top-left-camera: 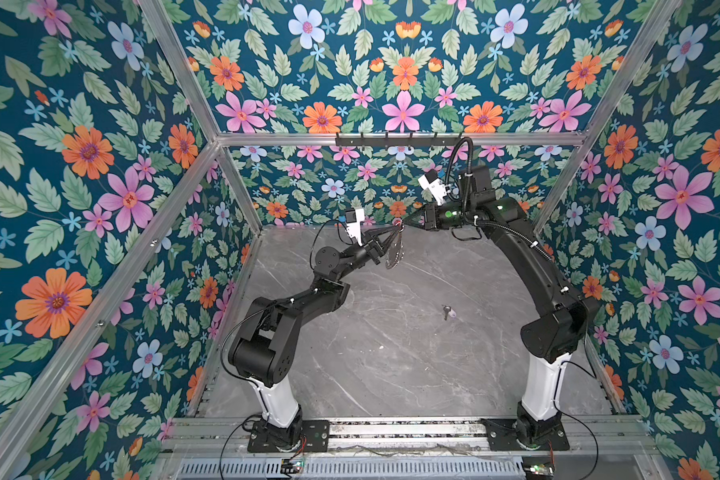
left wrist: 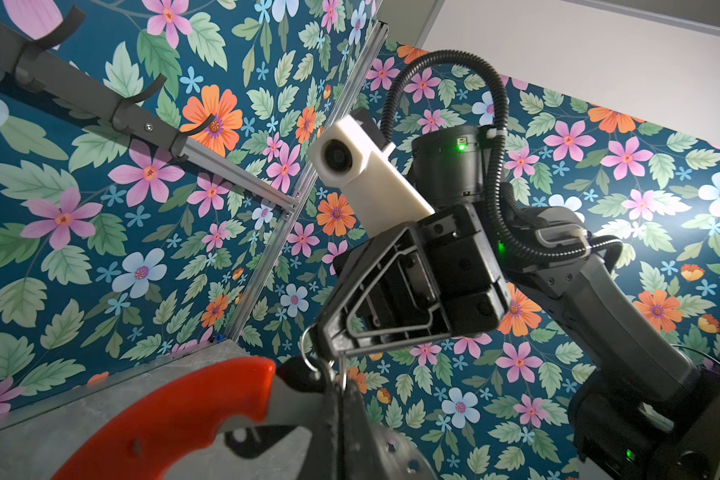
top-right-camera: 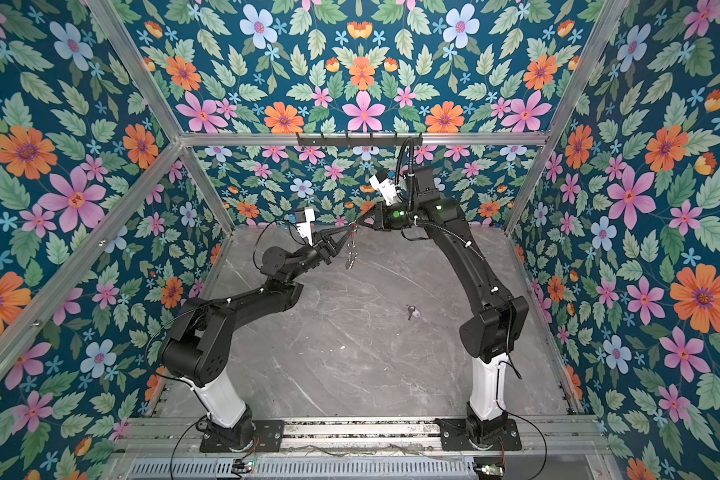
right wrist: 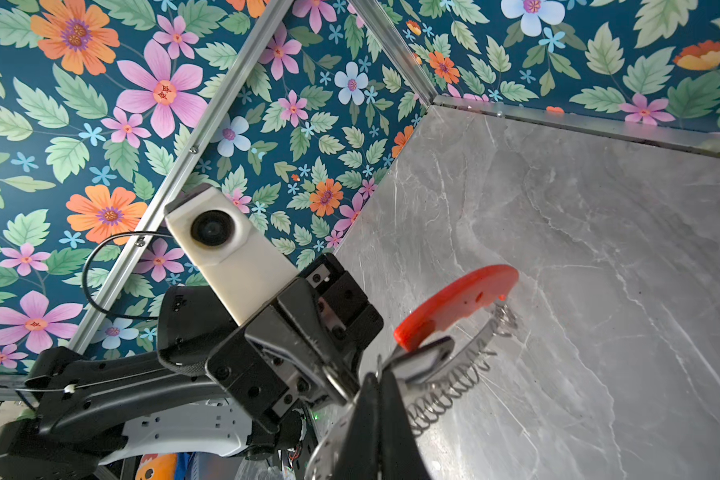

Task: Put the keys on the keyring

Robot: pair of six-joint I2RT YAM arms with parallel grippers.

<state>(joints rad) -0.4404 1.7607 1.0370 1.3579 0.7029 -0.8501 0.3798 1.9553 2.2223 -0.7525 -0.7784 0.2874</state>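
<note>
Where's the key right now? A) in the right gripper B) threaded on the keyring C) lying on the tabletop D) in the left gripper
C: the key lies alone on the tabletop, while the left gripper and right gripper both pinch the raised keyring.

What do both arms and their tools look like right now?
The left arm and right arm are black, each on a white column and black base plate. The left tool and right tool are black, with triangular open-frame fingers and a white camera block. The right arm carries ribbed black conduit and green lights; the left, a thin black cable.
</note>
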